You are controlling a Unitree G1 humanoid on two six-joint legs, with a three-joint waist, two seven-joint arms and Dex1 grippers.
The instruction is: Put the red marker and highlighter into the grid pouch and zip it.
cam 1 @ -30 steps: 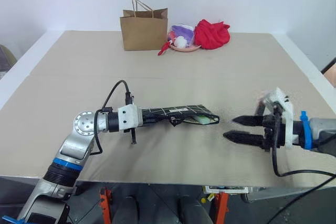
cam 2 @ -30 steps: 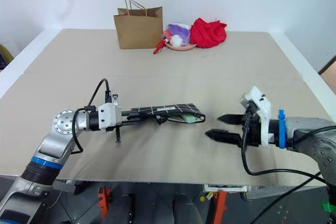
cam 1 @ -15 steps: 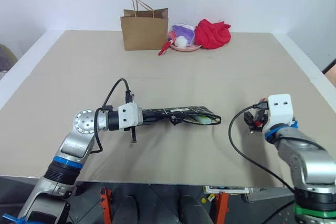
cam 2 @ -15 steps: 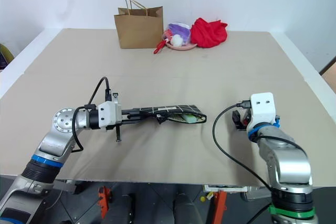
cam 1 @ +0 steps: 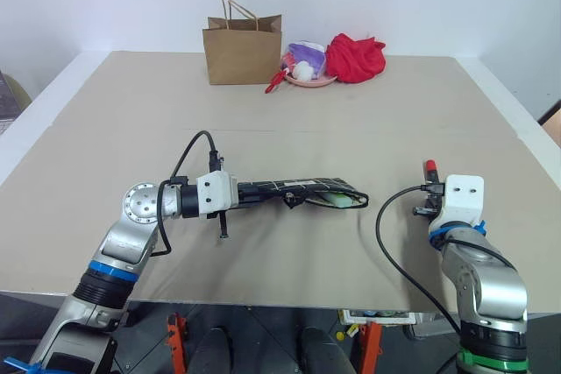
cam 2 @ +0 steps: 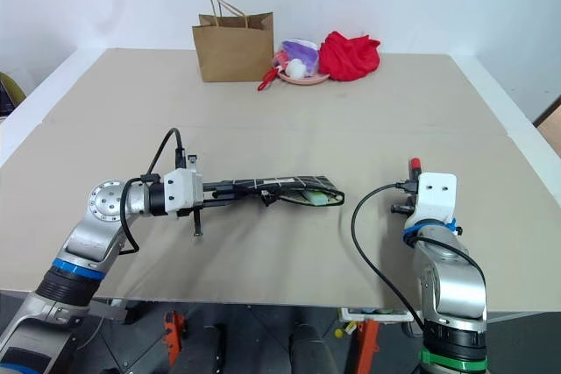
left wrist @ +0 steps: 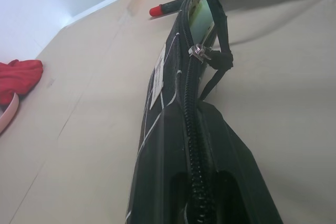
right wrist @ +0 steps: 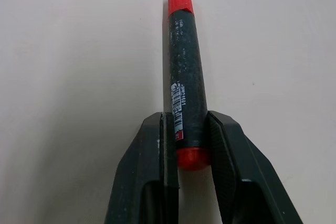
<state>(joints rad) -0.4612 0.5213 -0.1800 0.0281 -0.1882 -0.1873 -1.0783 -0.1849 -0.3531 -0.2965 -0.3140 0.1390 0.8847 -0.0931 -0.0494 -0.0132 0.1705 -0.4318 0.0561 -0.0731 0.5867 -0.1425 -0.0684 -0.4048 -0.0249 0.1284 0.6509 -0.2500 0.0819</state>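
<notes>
Red at both ends with a black barrel between, the red marker point(right wrist: 186, 77) lies flat on the tan surface point(cam 1: 351, 129) at the robot's right, and the right gripper point(right wrist: 190, 135) has its jaws pressed against the near end of the barrel, one black finger on each side, so the marker sits clamped between them. Its long axis runs straight on from the jaws, pointing away from the robot, with the far red tip point(cam 1: 430, 165) showing just past the white wrist housing. The left gripper point(left wrist: 194, 192) is shut on the grid pouch point(cam 1: 298, 188), holding it by one end so that it stretches out toward the robot's right, edge-up, its zipper facing upward. The far end of the pouch gapes open, and the light green highlighter point(cam 1: 337, 201) already sits in that mouth. The zipper pull point(left wrist: 197, 51) hangs near the opening. Judged from this, half of the loading is done and the zip is not yet drawn. The relation that matters next is that the pouch mouth lies to the left of the marker, with a gap of bare surface between them, while the marker's axis runs crosswise to the pouch's length; the right arm would likely need to lift it and swing it round to line up with the opening.
</notes>
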